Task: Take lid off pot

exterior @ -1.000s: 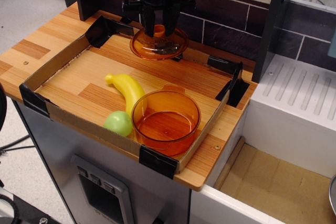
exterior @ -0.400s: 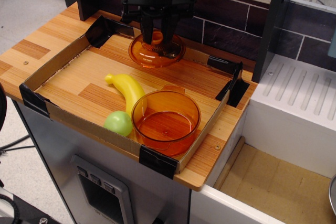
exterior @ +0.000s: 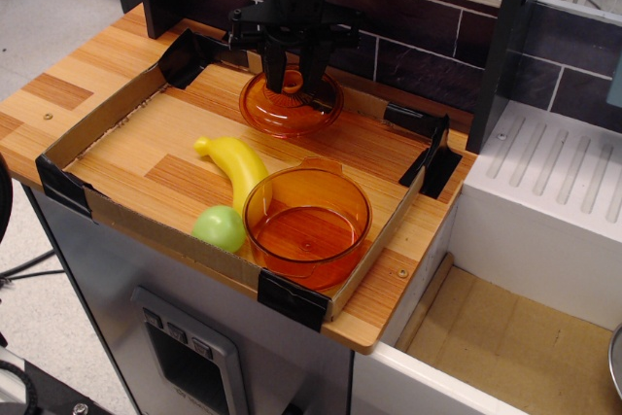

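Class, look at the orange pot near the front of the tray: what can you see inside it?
The pot is open and looks empty; its bare orange floor shows through. Its lid is off, at the tray's far side with the gripper at its knob. Whatever lies under that lid is hidden.

Glossy translucent plastic pot [exterior: 307,224] — wood-grain tabletop [exterior: 58,94]

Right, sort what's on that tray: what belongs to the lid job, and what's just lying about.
Part of the job:
- lid, at the back of the tray
- pot, open, at the front
- gripper, at the lid's knob

Just lying about:
- banana
- green ball
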Controlling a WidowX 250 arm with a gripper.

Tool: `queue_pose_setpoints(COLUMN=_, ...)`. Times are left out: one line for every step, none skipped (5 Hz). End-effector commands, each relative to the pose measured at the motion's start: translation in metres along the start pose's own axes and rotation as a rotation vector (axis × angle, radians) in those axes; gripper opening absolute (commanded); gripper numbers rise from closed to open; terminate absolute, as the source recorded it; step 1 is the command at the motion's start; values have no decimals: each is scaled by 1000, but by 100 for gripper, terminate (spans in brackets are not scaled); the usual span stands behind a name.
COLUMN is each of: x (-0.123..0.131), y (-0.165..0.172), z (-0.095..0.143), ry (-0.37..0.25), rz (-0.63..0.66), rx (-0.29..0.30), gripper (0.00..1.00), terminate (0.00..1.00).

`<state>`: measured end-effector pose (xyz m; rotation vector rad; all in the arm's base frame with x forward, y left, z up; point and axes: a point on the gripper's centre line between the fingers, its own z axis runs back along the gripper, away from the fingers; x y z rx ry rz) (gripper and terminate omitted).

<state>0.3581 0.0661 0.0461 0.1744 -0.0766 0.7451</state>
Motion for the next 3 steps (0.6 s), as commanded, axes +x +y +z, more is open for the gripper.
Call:
queue_pose_setpoints(x=-2, y=7, z=16, ry=-33, rz=-29, rx=-25, gripper=100, terminate=0)
queue_pose_setpoints(x=-8, y=11, z=27, ry=-35, rz=-49, rx=-49, gripper=100, terminate=0)
queue_pose_setpoints(x=-12, y=14, z=40, ry=-15, rz=-36, rx=-56, gripper=100, terminate=100)
